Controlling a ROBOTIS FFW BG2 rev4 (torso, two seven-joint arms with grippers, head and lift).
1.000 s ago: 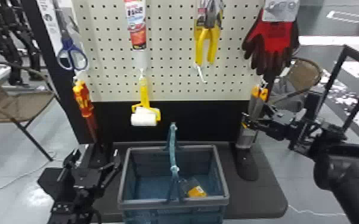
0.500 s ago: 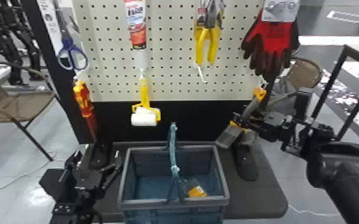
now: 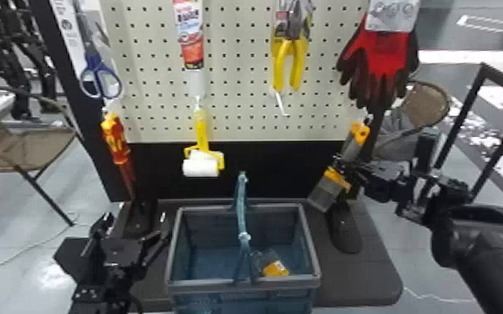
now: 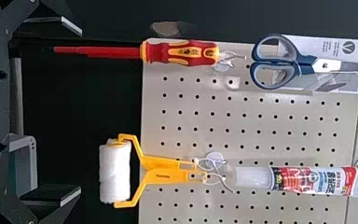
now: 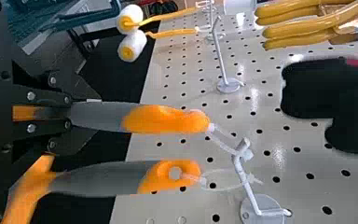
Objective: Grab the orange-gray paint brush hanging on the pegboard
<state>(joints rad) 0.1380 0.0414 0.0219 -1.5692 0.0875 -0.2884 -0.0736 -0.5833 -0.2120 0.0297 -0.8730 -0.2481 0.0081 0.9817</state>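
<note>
The right tool (image 3: 340,165) is closed on the gray handle of an orange-gray paint brush (image 5: 168,119), tilted and looped to a white metal hook (image 5: 248,186). A matching brush (image 5: 102,179) hangs beside it. The left tool (image 3: 137,229) gapes wide, empty, near the blue-gray plastic basket (image 3: 213,286).

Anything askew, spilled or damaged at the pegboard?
A paint brush slants at the right tool, bristles toward the basket, whereas the paint roller hangs nearly straight. No spill or damage stands out.

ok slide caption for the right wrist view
Right hand closed on an orange-gray paint brush looped to a pegboard hook, second brush alongside.
</note>
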